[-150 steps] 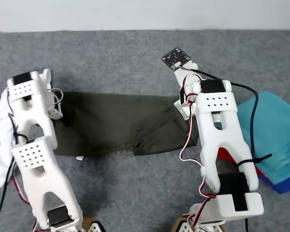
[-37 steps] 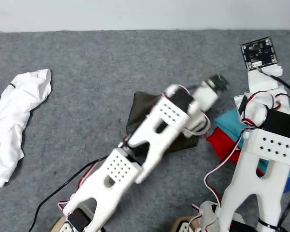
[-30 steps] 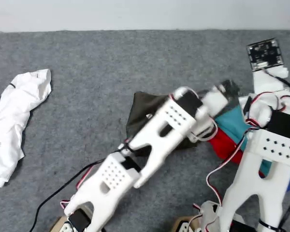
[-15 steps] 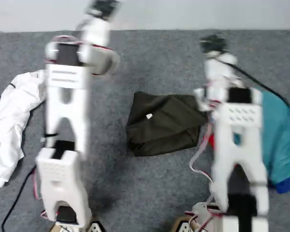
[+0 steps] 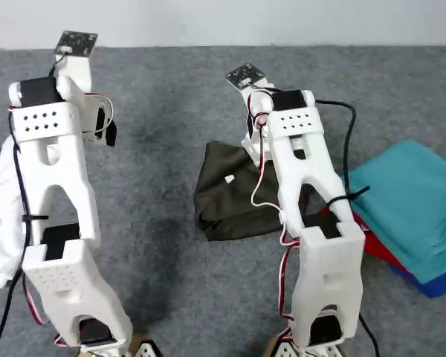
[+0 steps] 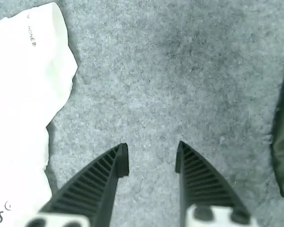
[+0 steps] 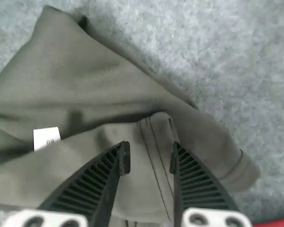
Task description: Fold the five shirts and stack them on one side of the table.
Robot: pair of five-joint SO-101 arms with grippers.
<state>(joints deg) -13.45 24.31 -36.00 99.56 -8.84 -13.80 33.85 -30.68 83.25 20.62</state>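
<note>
Grey carpet (image 5: pixel 171 89) covers the surface — a pale wall (image 5: pixel 282 22) behind.

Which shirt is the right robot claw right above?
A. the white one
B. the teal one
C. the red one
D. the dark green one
D: in the right wrist view the right gripper, its fingers apart, hangs directly over the folded dark green shirt.

A grey, felt-covered table (image 5: pixel 171 297) runs back to a pale wall (image 5: pixel 282 22).
</note>
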